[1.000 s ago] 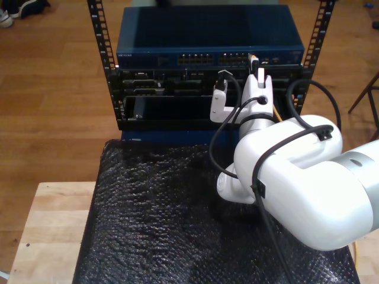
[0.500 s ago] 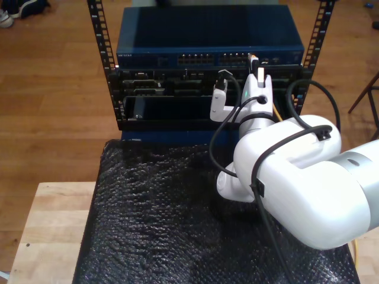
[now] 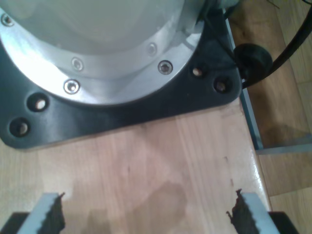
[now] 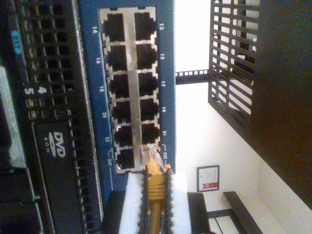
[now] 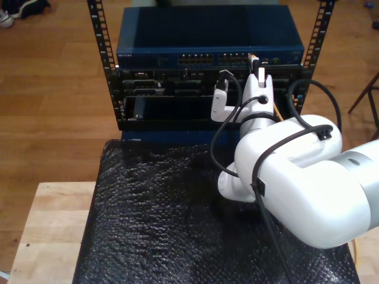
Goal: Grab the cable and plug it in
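The yellow-orange cable [image 4: 155,191] runs between the white fingers [image 4: 132,195] of my second gripper [image 4: 155,176], which is shut on it. Its clear plug [image 4: 150,157] lies over the end port marked 23 of the switch's port block [image 4: 127,87]; how deep it sits I cannot tell. In the exterior view my second gripper [image 5: 255,64] is pressed up to the blue switch [image 5: 210,44], right of centre, with the cable [image 5: 276,112] trailing down behind the arm. My first gripper [image 3: 148,214] stands open over a wooden tabletop [image 3: 161,161], with nothing between its fingers.
Black rack rails [image 5: 99,35] flank the switch, with black server panels [image 5: 166,94] beneath it. Black bubble wrap [image 5: 154,219] covers the table in front. Thick black arm cables [image 5: 222,136] loop beside the wrist. An arm's round base on a black plate [image 3: 122,112] sits near my first gripper.
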